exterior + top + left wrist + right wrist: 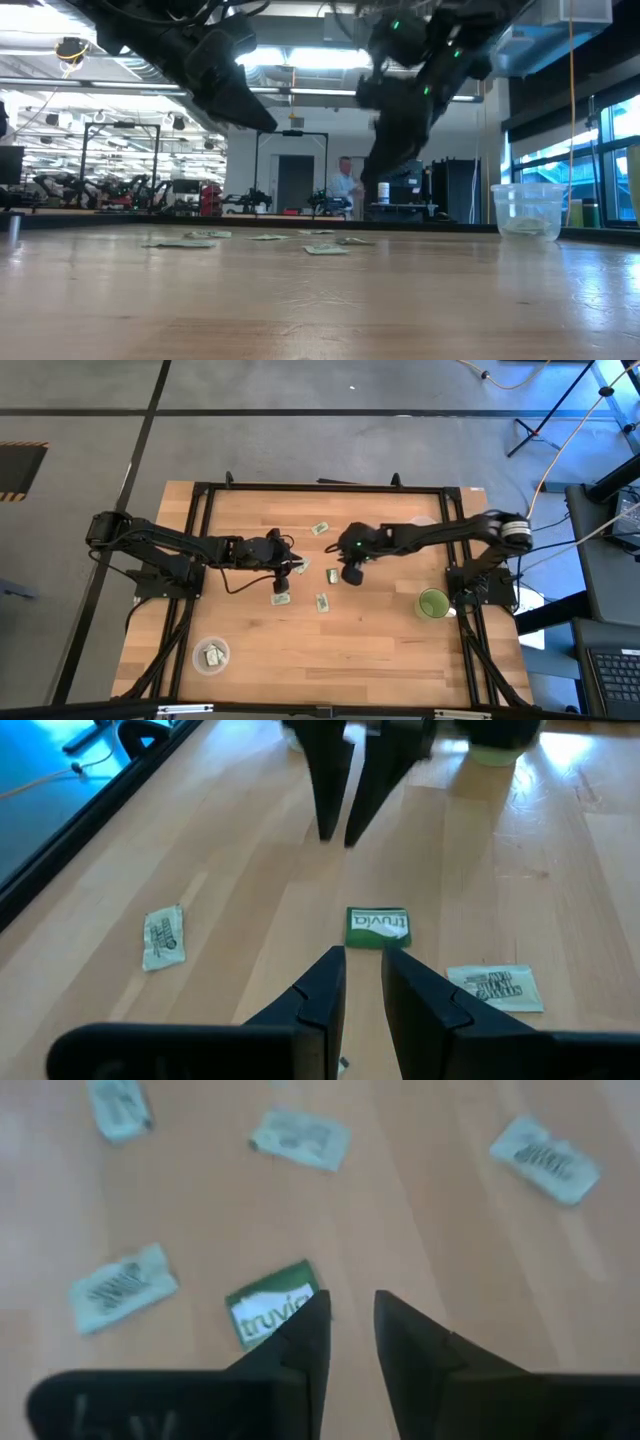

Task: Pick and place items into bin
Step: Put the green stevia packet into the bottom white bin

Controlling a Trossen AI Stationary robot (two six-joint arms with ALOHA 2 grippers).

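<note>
from above, your left hand (290, 567) and right hand (351, 574) both hang over the scattered packets (322, 602) mid-counter (300, 660); a clear bin (211, 655) with several packets sits near the front left, a green cup (433, 603) at right

at counter level, both hands hover clear of the packets, so descend straight

left wrist: fingers (315, 995) nearly closed, empty; spread them before straddling the green packet (378, 927), which reads "truvia"

right wrist: fingers (305, 1342) narrowly parted, empty, just beside the same packet, reading "truvia"; let one arm take it
</note>
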